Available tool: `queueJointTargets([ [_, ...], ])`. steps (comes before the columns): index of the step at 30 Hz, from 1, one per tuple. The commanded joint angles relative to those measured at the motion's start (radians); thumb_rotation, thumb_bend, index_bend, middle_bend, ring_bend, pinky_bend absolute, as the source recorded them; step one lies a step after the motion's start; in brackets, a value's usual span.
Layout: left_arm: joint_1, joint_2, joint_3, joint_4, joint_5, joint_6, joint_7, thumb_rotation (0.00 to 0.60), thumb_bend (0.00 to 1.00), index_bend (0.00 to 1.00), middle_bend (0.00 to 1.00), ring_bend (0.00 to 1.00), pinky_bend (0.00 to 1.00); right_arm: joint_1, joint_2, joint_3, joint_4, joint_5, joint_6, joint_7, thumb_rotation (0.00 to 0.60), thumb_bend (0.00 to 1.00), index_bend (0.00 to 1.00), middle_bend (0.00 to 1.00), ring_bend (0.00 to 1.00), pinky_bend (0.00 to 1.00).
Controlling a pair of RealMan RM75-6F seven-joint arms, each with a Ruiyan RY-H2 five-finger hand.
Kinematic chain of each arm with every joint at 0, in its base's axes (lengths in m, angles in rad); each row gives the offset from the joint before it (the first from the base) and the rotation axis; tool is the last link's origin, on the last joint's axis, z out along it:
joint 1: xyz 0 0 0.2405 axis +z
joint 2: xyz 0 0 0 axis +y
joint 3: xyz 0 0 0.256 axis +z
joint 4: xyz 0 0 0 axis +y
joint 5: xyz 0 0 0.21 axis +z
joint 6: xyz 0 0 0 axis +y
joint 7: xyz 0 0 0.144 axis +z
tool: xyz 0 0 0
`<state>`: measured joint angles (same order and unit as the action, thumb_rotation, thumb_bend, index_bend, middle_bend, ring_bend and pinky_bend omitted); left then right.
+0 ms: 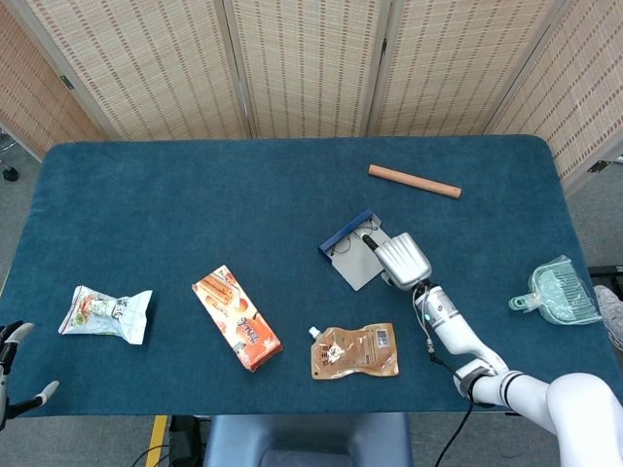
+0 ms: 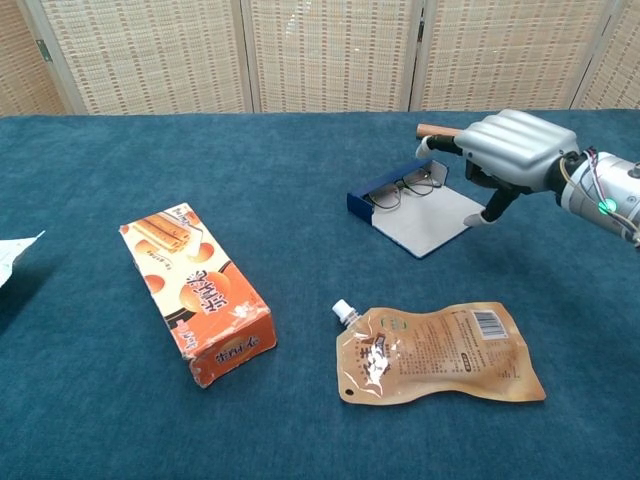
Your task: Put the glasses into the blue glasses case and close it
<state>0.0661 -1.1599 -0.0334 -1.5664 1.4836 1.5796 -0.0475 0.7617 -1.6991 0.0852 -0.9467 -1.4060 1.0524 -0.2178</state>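
The blue glasses case [image 1: 338, 239] [image 2: 362, 203] lies open right of the table's middle, with its pale grey lid [image 1: 362, 268] [image 2: 425, 225] flat on the cloth. The dark-framed glasses [image 1: 348, 246] [image 2: 404, 187] lie inside it, along the blue wall. My right hand [image 1: 402, 261] [image 2: 512, 148] hovers at the lid's right edge with its fingers arched over and its thumb pointing down, holding nothing. At the bottom left corner of the head view only the fingers of my left hand [image 1: 9, 341] show, spread apart and holding nothing.
An orange snack box [image 1: 238, 318] [image 2: 196, 290] and a brown spouted pouch [image 1: 355, 351] [image 2: 440, 352] lie in front of the case. A wooden rod [image 1: 414, 181] lies behind it. A white snack bag [image 1: 105, 313] sits far left, a teal dustpan [image 1: 557, 292] far right.
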Motion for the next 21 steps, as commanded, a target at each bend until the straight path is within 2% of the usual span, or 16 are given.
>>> queueJointTargets([
  [1, -0.002, 0.000, 0.001, -0.004, 0.004, 0.001, 0.004, 0.600, 0.19, 0.17, 0.15, 0.10, 0.26, -0.014, -0.029, -0.004, 0.043, 0.005, -0.009, 0.026, 0.600, 0.16, 0.19, 0.95, 1.00, 1.00],
  [13, -0.003, 0.001, 0.004, -0.011, 0.000, -0.001, 0.017, 0.600, 0.19, 0.17, 0.15, 0.10, 0.26, 0.008, -0.142, 0.019, 0.231, -0.002, -0.049, 0.112, 0.600, 0.18, 0.20, 0.95, 1.00, 1.00],
  [21, -0.006, 0.001, 0.003, -0.008, -0.005, -0.005, 0.017, 0.600, 0.19, 0.17, 0.15, 0.10, 0.26, 0.010, -0.159, 0.008, 0.228, -0.041, -0.024, 0.149, 0.600, 0.18, 0.20, 0.95, 1.00, 1.00],
])
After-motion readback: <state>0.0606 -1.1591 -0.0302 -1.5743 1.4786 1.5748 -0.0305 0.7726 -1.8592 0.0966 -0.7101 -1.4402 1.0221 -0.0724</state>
